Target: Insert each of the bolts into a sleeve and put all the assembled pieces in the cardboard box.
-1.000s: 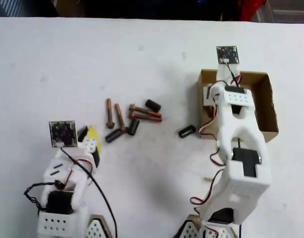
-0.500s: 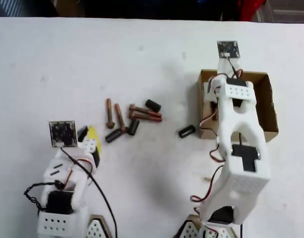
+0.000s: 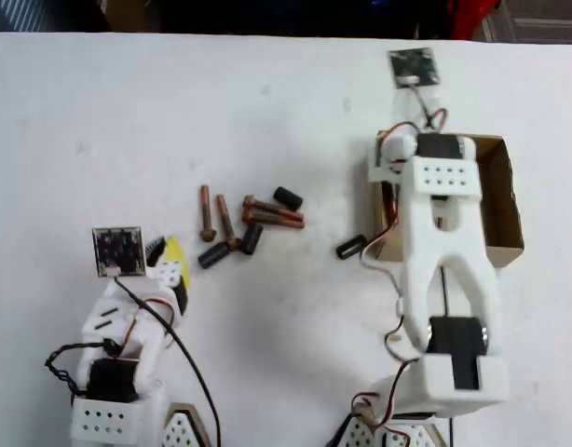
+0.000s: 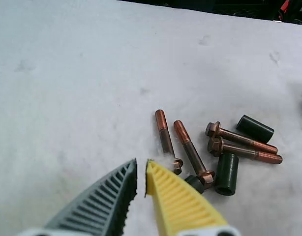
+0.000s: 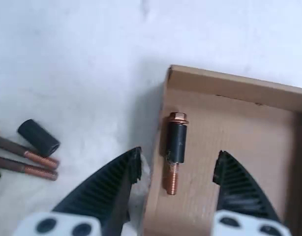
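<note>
R gripper point(image 5: 178, 156) shifted, apart over box point(image 5: 229, 83) w/ sleeved bolt point(image 5: 176, 142); L gripper point(image 4: 141, 164) together.

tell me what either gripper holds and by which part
Nothing. The right gripper is open over the box, the sleeved bolt lying loose inside; the left gripper is shut on nothing.
</note>
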Robot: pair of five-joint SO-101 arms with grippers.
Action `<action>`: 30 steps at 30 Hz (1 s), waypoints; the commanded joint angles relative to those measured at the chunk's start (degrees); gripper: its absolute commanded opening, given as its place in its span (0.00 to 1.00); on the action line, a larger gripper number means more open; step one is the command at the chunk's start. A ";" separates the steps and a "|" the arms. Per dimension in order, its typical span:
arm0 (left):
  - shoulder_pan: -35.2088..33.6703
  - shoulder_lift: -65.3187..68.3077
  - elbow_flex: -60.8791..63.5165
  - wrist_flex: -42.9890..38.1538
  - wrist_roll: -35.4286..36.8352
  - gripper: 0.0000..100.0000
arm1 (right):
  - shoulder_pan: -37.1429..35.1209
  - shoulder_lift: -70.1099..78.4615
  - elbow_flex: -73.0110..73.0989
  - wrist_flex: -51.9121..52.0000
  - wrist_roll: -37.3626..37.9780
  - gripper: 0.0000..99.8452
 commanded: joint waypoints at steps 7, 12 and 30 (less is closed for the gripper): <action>-0.48 -0.57 0.00 -0.44 -0.35 0.07 | -9.36 -15.08 -3.16 11.30 0.79 0.22; -0.48 -0.57 0.00 -0.44 -0.35 0.07 | -12.97 -23.08 -3.08 20.18 0.79 0.22; -0.48 -0.57 0.00 -0.44 -0.35 0.07 | -18.15 -38.11 3.25 29.05 0.18 0.22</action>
